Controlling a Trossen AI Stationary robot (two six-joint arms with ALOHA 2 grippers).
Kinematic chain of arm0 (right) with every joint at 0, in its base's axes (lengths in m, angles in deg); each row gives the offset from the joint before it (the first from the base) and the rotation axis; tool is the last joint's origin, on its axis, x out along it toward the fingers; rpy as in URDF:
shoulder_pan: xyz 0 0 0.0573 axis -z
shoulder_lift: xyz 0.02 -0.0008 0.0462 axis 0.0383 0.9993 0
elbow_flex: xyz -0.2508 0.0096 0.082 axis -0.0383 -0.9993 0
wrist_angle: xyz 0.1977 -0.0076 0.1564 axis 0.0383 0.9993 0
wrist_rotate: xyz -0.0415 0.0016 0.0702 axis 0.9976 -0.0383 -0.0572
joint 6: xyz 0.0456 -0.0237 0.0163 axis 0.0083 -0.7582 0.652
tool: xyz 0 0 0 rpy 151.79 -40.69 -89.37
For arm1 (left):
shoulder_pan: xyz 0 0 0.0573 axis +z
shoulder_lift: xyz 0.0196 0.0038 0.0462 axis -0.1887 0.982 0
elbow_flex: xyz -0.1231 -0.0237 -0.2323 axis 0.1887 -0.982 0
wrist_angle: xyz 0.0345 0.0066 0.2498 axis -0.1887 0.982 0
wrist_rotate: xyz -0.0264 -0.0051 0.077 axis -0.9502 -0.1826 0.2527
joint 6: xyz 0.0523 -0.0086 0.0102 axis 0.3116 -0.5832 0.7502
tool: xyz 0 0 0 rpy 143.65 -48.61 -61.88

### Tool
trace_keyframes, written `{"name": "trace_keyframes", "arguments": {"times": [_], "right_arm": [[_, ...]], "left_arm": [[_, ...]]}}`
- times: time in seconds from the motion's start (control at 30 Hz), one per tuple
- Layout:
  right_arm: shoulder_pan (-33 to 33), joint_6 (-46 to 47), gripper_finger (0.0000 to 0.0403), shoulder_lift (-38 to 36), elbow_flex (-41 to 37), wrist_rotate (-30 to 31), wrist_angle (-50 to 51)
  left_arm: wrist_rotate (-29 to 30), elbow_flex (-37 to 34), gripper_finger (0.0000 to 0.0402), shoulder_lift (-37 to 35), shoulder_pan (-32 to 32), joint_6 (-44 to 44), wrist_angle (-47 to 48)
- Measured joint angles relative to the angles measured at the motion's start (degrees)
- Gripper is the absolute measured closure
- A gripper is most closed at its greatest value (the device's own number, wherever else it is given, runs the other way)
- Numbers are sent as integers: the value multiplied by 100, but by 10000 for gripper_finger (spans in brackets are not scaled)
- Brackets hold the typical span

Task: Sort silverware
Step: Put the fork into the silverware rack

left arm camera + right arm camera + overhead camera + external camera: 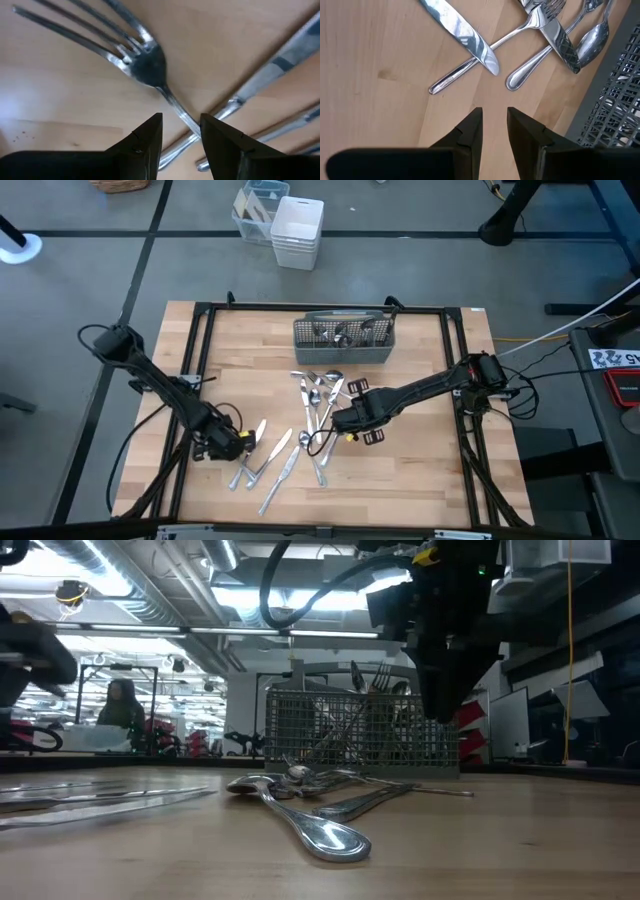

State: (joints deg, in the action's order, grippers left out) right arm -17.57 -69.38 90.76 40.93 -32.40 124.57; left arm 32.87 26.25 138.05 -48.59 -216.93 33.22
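Observation:
Loose silverware (318, 402) lies scattered on the wooden table, in a pile near the middle and a few pieces (262, 465) toward the near left. My left gripper (181, 125) is open and low over a fork (147, 62) lying flat; its fingers stand on either side of the fork's handle (175, 106). My right gripper (495, 117) hangs above the table beside the middle pile, open by a narrow gap with nothing between its fingers. A knife (462, 35) and spoons (592, 45) lie just ahead of it. The grey mesh caddy (345, 338) stands at the far middle with some pieces upright in it.
Black frame rails (200, 360) run along the table's sides and far edge. A white bin (298, 230) and a clear bin (255, 208) stand on the floor beyond the far edge. A person (120, 705) sits in the room behind. Bare wood lies at the near right.

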Motion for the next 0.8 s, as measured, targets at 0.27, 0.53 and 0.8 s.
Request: {"name": "trace_keyframes", "arguments": {"times": [0.27,0.53,0.8], "right_arm": [[2,0,311,0,0,1,-28],[0,-2,311,0,0,1,-20],[0,0,311,0,0,1,345]], "left_arm": [[7,0,276,202,0,-12,41],[-8,15,299,322,0,19,101],[142,15,390,326,-7,281,102]]}}
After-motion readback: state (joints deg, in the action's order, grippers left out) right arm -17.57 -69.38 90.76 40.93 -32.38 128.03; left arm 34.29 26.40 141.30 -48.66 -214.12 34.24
